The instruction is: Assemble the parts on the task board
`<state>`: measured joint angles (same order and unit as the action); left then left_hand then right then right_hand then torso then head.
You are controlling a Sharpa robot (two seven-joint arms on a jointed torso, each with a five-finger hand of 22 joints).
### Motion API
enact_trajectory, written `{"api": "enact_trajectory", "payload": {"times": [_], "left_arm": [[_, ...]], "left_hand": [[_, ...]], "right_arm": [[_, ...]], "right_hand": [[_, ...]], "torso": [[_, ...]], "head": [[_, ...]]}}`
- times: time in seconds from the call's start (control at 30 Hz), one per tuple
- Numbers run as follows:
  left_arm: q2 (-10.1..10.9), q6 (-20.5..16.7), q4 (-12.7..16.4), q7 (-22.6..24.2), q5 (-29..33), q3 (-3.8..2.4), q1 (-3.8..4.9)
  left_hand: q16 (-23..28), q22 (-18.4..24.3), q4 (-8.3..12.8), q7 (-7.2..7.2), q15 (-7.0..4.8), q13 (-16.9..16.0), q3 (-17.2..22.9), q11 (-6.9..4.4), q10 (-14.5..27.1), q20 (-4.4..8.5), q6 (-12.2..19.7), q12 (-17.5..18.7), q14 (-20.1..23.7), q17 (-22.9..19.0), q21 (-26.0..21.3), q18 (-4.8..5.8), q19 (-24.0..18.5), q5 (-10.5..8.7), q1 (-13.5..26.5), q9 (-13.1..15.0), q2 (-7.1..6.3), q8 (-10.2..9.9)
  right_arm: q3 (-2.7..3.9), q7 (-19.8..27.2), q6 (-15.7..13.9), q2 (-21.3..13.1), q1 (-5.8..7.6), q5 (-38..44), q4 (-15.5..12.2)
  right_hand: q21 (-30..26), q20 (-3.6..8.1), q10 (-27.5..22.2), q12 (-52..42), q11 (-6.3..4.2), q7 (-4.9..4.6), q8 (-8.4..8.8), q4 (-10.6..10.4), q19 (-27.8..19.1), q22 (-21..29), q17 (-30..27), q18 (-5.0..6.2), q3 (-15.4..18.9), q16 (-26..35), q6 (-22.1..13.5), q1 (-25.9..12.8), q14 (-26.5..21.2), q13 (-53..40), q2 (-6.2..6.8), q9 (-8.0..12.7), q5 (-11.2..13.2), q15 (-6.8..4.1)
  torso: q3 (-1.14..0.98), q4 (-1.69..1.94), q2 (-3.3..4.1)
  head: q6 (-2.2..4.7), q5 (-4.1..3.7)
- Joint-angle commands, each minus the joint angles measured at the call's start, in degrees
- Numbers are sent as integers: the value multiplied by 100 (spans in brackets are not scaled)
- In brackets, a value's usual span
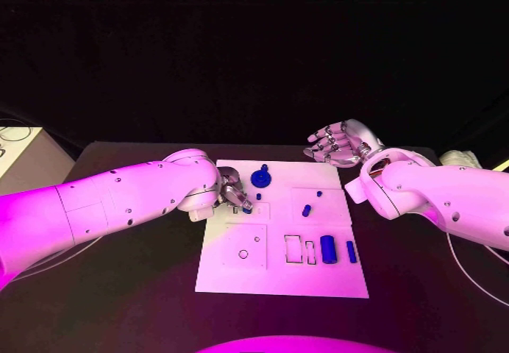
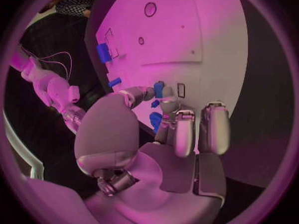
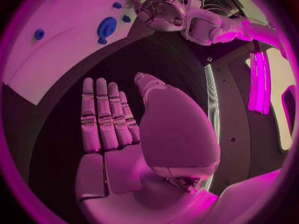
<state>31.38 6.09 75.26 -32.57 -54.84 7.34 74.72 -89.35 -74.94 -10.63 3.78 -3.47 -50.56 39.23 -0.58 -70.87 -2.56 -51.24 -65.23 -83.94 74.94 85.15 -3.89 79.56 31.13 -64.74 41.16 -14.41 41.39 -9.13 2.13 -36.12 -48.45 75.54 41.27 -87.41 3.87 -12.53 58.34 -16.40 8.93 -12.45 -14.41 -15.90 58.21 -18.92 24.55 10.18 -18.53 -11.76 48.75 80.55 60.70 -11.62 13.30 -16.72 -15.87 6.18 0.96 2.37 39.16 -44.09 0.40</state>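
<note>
Blue parts [image 1: 329, 249] on white task board [image 1: 278, 279].

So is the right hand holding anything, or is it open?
Open. The right hand lies flat with its fingers straight and nothing in them; it sits off the board, over the table.

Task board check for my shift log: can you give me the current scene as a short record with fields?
board: white task board in the middle of the black table
left hand: left hand over the board's left edge, pinching a small blue part at its fingertips
right hand: right hand above the table beyond the board's far right corner, fingers apart, holding nothing
parts on board: round blue part near the far edge; blue cylinder and slim blue bar at the near right; small blue pegs mid-board
</note>
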Motion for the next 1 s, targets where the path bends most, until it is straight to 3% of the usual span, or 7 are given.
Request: {"api": "enact_trajectory", "payload": {"times": [0.03,0.87,1.0], "left_arm": [[1,147,7,-41,-54,3,0],[-148,380,-105,-59,42,4,0],[-168,365,-119,-54,54,5,0]], "left_hand": [[-36,-57,1223,3,-34,-6,1202,1,-28,-6,-47,-28,-584,1441,30,64,35,31,7,10,50,41],[-59,-76,1181,-16,-42,-43,1124,-12,-92,-1,-66,-58,-601,1492,33,69,47,18,94,42,68,41],[-65,-72,1147,-40,-53,-164,1044,-30,-180,3,-81,-136,-606,1506,27,68,45,-2,144,66,98,49]], "right_arm": [[1,166,-15,7,-2,-155,6],[1,150,10,14,-3,-172,11],[1,149,15,16,-3,-173,11]], "right_hand": [[-24,-37,31,37,27,-58,3,16,-17,48,-32,33,-16,39,-59,-25,0,52,32,10,-23,38],[-21,-46,44,68,34,-64,1,30,-11,180,-118,33,-17,119,-61,-24,25,189,27,22,-35,47],[-22,-47,44,71,35,-66,2,32,-14,192,-126,33,-18,127,-64,-23,25,201,25,24,-36,49]], "torso": [[-4,4,1],[-8,-4,1],[-7,0,-2]], "head": [[-4,-2],[-56,-15],[-59,-24]]}}
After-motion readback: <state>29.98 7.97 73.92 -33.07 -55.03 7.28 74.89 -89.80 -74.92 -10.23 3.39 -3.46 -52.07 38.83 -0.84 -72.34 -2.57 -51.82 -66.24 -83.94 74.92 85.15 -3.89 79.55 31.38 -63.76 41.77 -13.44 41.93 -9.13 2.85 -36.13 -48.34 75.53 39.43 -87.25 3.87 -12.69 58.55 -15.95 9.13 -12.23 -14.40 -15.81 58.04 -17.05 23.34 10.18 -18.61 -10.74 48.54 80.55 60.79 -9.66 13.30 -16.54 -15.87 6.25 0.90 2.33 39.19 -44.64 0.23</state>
